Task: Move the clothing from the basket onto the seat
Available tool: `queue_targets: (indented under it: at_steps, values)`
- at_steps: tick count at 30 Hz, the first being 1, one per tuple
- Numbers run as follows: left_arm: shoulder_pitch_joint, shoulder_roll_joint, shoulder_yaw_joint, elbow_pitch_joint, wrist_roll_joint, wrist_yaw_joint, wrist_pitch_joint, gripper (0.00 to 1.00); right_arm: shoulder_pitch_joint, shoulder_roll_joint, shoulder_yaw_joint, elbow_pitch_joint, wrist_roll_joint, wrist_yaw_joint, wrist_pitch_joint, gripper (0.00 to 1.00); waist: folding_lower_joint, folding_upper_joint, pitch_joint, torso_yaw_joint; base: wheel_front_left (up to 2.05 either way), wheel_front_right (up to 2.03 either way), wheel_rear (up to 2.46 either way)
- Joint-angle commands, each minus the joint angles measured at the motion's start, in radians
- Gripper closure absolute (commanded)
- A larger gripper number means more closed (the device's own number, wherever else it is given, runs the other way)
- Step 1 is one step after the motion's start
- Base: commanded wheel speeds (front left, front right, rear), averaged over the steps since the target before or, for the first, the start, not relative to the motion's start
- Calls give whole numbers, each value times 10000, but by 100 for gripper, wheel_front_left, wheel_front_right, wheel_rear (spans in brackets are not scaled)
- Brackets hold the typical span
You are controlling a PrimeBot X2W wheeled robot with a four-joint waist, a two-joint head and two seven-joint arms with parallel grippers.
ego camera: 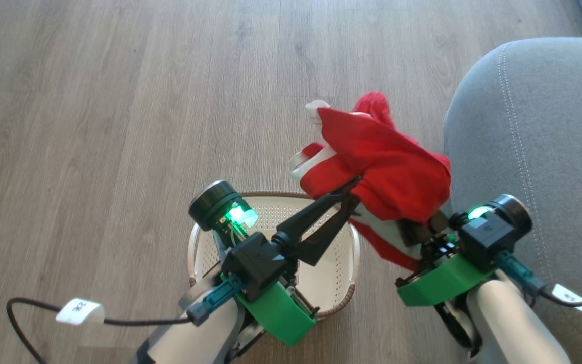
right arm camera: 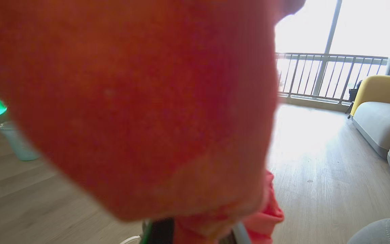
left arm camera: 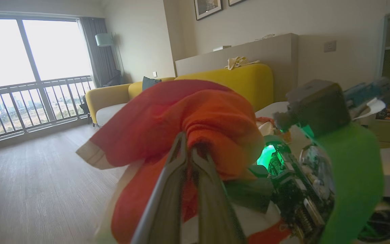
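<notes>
- Fingers of the left claw (ego camera: 354, 192) are pressed together on a fold of the clothing (ego camera: 387, 162), at the middle of the head view. The left wrist view shows red fabric pinched between the two tips.
- Right claw (ego camera: 422, 231), at the lower right of the head view, sits under the same bundle. Cloth drapes over its fingers and covers most of the right wrist view, so I cannot tell whether it pinches or stands spread.
- Clothing hangs in the air as one red and white bunch, above and to the right of the basket (ego camera: 271, 194). Its right edge is just beside the rounded edge of the seat (ego camera: 538, 151), and no part of it rests on the seat.
- Basket stands on the wooden floor (ego camera: 119, 101) at the lower middle of the frame. Its smooth bottom looks bare where it shows, but the left arm hides part of it, so a leftover piece cannot be ruled out.
- Judging from this, the lift out is done and roughly half the job is behind. Left to do: carry the bunch rightward over the seat, lower it there, and open both claws.
</notes>
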Motion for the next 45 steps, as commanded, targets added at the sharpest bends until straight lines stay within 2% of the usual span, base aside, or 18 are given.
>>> queue_targets:
  at_steps: [1,19,20,21,22,32,42,45]
  values:
    - [-213,165,321,-204,-12,-8,-93,100,-129,146,-18,-451,98,-4,-24,100,0,0,-9,3,0,0,0]
    - [5,532,57,758,-12,-8,-93,99,-90,374,-984,-854,301,-4,-24,100,0,0,42,-151,0,0,0]
    - [11,541,51,789,-5,-8,-93,75,-86,377,-1028,-866,284,-4,-24,100,0,0,49,-159,0,0,0]
    - [30,535,90,817,10,-8,-93,9,-80,378,-1082,-881,266,-4,-24,100,0,0,57,-164,0,0,0]
    - [74,526,138,894,4,-8,-93,0,-73,380,-1152,-899,248,-4,-24,100,0,0,61,-169,0,0,0]
    - [490,613,207,1412,-35,-8,-93,0,246,417,-2318,-1193,92,-4,-24,100,0,0,99,-325,0,0,0]
    - [992,821,5,1434,-180,-8,-93,0,431,483,-3113,-1470,-45,-4,-25,100,0,0,273,-897,0,0,0]
    - [1048,953,-102,1615,177,-8,-93,0,539,558,-3249,-1455,-86,-4,-25,100,0,0,305,-1057,0,0,0]
